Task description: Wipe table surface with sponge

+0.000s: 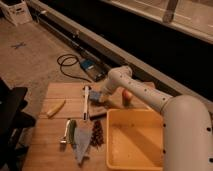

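As claw [98, 101] meets sponge [96, 95], no txt legible

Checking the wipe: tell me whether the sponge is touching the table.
Cannot tell. In the camera view the gripper holds the sponge low over the table, but the contact line is hidden.

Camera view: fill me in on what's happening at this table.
A white robot arm reaches over the far side of the wooden table surface, its hand down at the blue sponge near the middle of the far edge. A yellow tub sits at the near right, a pale cloth and a yellow banana-like item to the left.
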Robot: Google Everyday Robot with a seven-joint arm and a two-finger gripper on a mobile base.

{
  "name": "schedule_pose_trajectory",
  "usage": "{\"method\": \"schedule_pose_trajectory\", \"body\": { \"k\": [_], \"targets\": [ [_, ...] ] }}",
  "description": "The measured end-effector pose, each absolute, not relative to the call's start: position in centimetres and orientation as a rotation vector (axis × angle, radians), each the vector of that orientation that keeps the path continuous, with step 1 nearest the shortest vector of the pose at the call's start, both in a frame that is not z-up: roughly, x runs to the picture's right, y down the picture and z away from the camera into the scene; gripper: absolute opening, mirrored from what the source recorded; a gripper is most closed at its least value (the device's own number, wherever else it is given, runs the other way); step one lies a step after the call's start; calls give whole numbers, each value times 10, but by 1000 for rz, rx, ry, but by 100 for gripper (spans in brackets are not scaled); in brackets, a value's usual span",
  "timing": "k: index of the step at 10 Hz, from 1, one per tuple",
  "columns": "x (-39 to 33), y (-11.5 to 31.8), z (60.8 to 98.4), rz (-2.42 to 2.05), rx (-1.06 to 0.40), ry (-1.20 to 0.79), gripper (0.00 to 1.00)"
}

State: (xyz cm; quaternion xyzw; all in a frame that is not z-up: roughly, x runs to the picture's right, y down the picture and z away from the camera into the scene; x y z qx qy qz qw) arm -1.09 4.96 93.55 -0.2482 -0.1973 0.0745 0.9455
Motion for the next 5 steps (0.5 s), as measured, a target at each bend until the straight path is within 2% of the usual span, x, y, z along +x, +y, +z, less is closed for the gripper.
{"method": "schedule_pose_trajectory", "body": {
  "k": [5],
  "targets": [
    [44, 31, 949, 215, -473, -324, 5]
  ]
}}
